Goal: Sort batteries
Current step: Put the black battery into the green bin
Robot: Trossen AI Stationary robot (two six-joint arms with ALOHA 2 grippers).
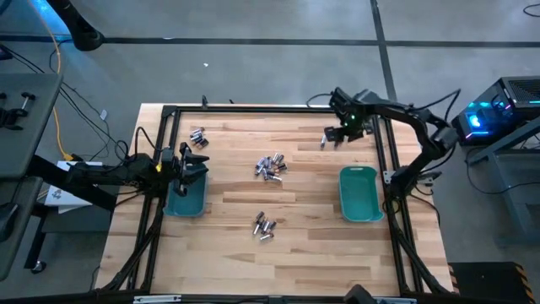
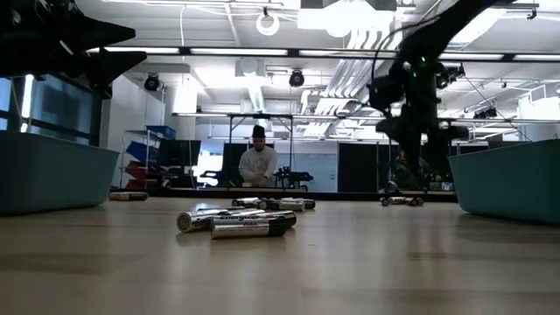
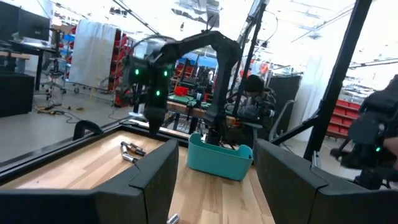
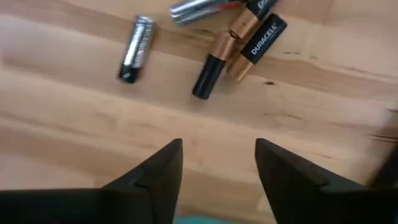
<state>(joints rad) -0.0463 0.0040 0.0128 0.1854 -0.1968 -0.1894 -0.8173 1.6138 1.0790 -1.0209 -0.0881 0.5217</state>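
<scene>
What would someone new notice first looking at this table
Small clusters of tiny silvery and copper-ended batteries lie scattered on the pale wooden table, the largest near its middle. Two teal plastic bins sit at either side: the left gripper hangs over the left bin, while the right gripper stands open beyond the right bin.

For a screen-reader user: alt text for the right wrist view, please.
About six batteries lie on the wooden table: one silvery cell apart, the rest clustered, three of them black with copper ends. The right gripper hovers open, empty, near them.
</scene>
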